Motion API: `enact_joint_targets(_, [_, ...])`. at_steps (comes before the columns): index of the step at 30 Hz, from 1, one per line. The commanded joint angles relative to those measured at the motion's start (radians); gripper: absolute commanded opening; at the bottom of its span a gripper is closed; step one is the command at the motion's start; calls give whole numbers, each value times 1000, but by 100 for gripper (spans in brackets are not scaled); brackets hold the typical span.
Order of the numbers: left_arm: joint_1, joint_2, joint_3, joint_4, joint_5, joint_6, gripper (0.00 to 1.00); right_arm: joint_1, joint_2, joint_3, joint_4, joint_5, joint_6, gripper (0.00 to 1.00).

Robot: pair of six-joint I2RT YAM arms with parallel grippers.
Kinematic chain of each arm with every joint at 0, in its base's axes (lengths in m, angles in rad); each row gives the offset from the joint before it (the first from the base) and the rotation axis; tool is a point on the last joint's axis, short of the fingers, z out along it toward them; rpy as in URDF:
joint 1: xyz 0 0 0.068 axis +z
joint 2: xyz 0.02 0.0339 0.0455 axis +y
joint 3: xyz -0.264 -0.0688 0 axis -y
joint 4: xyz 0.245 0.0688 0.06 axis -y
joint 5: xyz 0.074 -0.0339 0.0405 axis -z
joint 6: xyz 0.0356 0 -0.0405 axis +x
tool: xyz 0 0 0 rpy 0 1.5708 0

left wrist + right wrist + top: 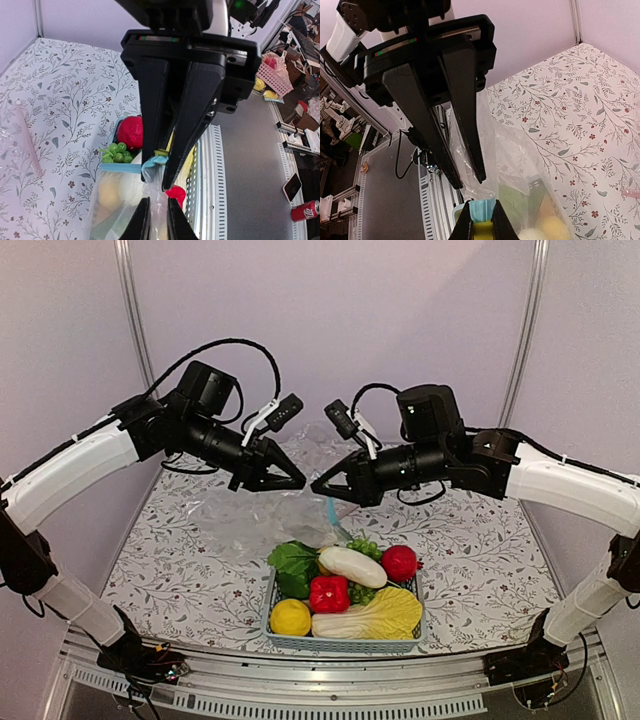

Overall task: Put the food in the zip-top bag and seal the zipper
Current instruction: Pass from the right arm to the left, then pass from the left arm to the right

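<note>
The left pincer (298,481) and right pincer (317,486), almost tip to tip, are both clamped on the mouth of the zip-top bag (255,522); the food (329,592) sits just beneath them. I'd draw them apart slowly and evenly, so nothing slips

Soft, even light falls from overhead in the top view; the bench (170,560) is bright, and the basket (340,642) casts only a faint shadow; small white highlights sit on the pepper (329,593) and the lemon (290,617); the clear bag (255,520) shows pale glare along its creases; the poles (135,310) lean near the sides. In the wrist views the left claw (156,220) and right claw (480,220), close to their lenses, are dark and blurred.
</note>
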Motion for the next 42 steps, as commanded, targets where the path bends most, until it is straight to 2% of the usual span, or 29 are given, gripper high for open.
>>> enact_joint_targets(1, [-9,5,-4,-26,2,-3,11,0,-45,-23,55,7,16,7])
enact_joint_targets(4, [-9,-4,-17,-14,5,-12,11,-1,-50,-34,68,11,22,7])
enact_joint_targets(7, [-9,-8,-21,-7,22,-23,31,0,-49,-38,74,5,28,7])
enact_joint_targets(10, [-9,-9,-21,-7,23,-27,35,0,-49,-42,77,0,32,7])
enact_joint_targets(16, [-7,-19,-23,3,30,-32,14,-2,-59,-53,90,6,42,7])
enact_joint_targets(22, [3,-41,-40,34,49,-58,0,-1,-80,-88,112,56,49,8])
enact_joint_targets(25, [8,-54,-56,56,58,-74,0,-3,-101,-108,129,67,56,13])
enact_joint_targets(27, [9,-60,-62,71,62,-86,0,-5,-112,-120,142,71,66,26])
enact_joint_targets(29, [10,-63,-67,87,63,-100,0,-4,-121,-130,149,82,74,42])
enact_joint_targets(32, [11,-66,-68,101,63,-115,0,-4,-136,-144,151,102,81,53])
enact_joint_targets(37, [12,-66,-67,105,55,-122,0,-3,-150,-147,155,101,88,52])
enact_joint_targets(42, [14,-66,-68,102,59,-122,0,-3,-151,-142,161,70,90,42])
